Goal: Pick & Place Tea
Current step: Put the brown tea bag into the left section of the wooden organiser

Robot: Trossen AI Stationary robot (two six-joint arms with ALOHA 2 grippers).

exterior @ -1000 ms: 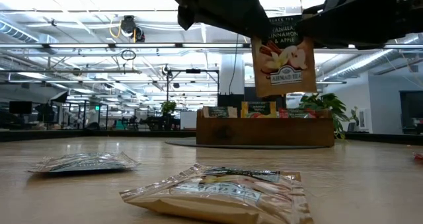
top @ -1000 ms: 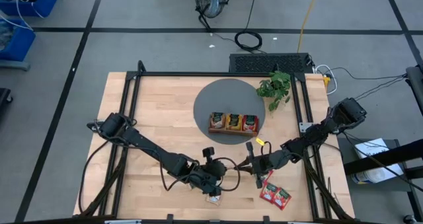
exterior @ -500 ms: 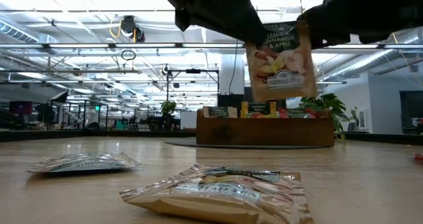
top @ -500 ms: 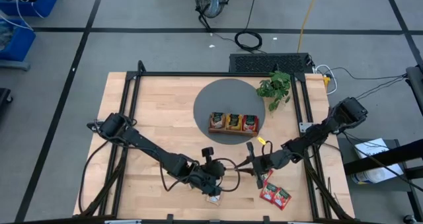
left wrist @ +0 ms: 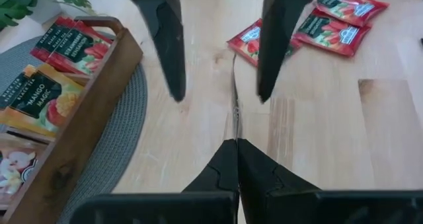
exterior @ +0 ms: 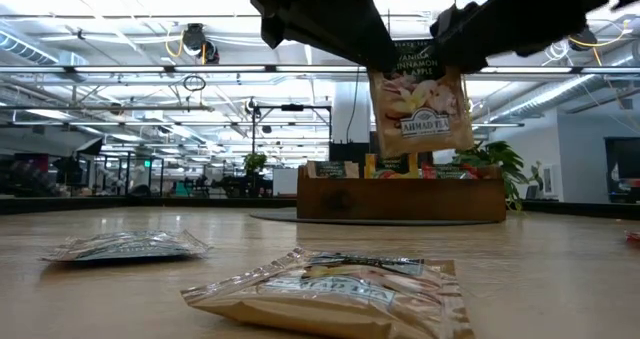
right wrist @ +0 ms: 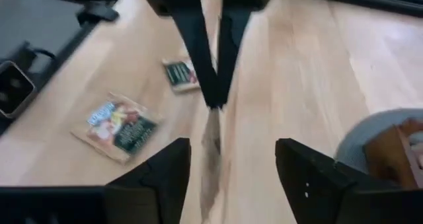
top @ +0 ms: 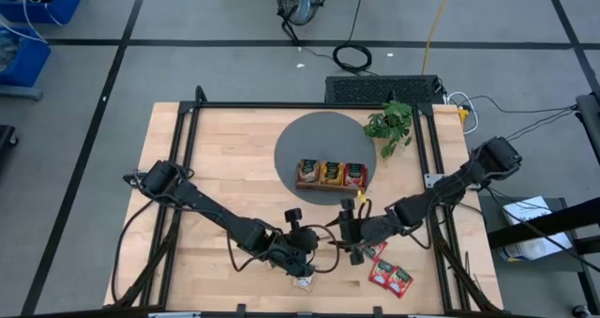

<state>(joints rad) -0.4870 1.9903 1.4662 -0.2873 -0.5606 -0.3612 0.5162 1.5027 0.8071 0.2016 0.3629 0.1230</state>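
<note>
The left hand (exterior: 385, 61) is clamped on the top edge of a pale tea sachet (exterior: 420, 114), which hangs in the air above the worktop (top: 234, 168), in front of the wooden tray (top: 331, 175). The right hand (right wrist: 231, 164) has its fingers wide apart on both sides of the same sachet, not gripping it. If the left hand lets go before the right hand closes, the sachet may drop to the worktop; other sachets (top: 389, 276) lie flat nearby, untouched.
</note>
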